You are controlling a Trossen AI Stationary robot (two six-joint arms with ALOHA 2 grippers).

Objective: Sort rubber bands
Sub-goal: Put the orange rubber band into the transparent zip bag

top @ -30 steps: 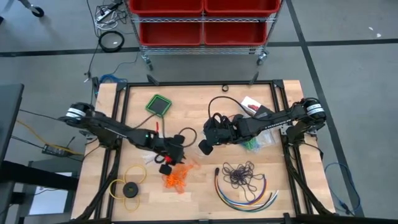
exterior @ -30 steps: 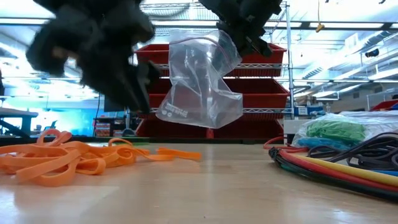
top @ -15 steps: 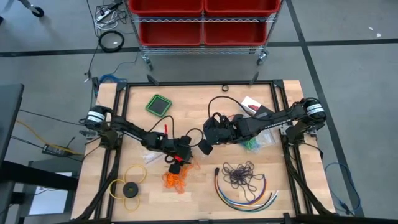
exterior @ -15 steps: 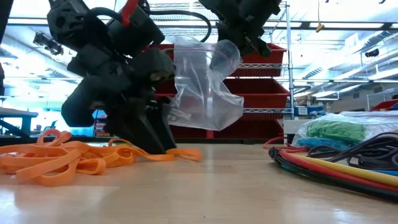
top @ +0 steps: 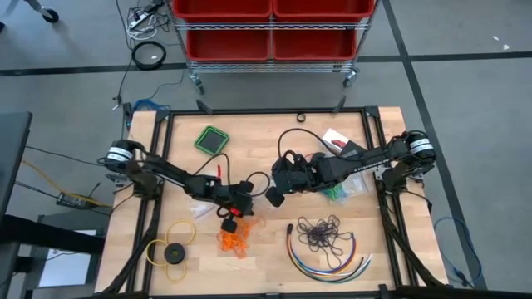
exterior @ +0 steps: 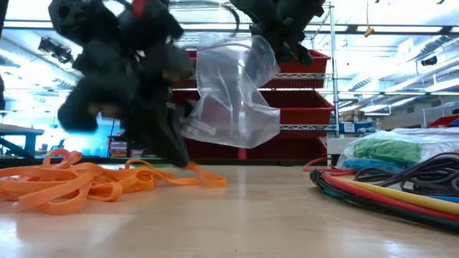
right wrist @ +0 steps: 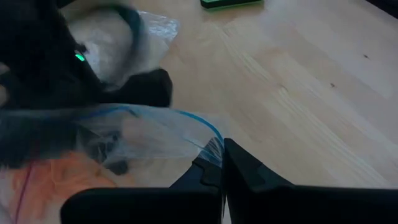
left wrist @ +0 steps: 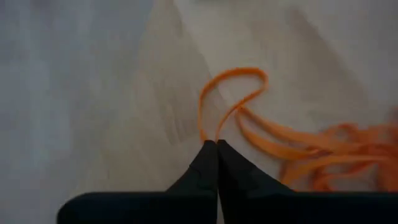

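While the left tool (left wrist: 217, 144) sits low over the wooden counter (top: 266, 257) near its centre, its two dark fingers are pressed together on one loop of an orange rubber band (left wrist: 231, 102), pinching it where the band's two strands cross. That loop lies at the edge of the orange bunch (top: 233, 239), which spreads on the counter at about seven o'clock from the centre; in the low view the same bunch (exterior: 79, 185) lies flat with one strand trailing toward the left tool (exterior: 176, 154). The right tool (right wrist: 221, 163) is raised above the counter's middle, at roughly three o'clock from the left one and just beside it, with its fingers clamped on the top edge of a clear plastic bag (right wrist: 158, 134) that has a blue zip strip. The bag (exterior: 233, 97) hangs open-mouthed and crumpled below that tool. The dark purple bands (top: 322, 232) lie in a loose tangle at five o'clock, inside the curve of the multicoloured cables (top: 328, 262). A second clear bag holding the green bands (exterior: 387, 149) rests at three o'clock. A yellow ring with a black disc (top: 170, 247) sits at eight o'clock, and a green square pad (top: 213, 140) at eleven o'clock.
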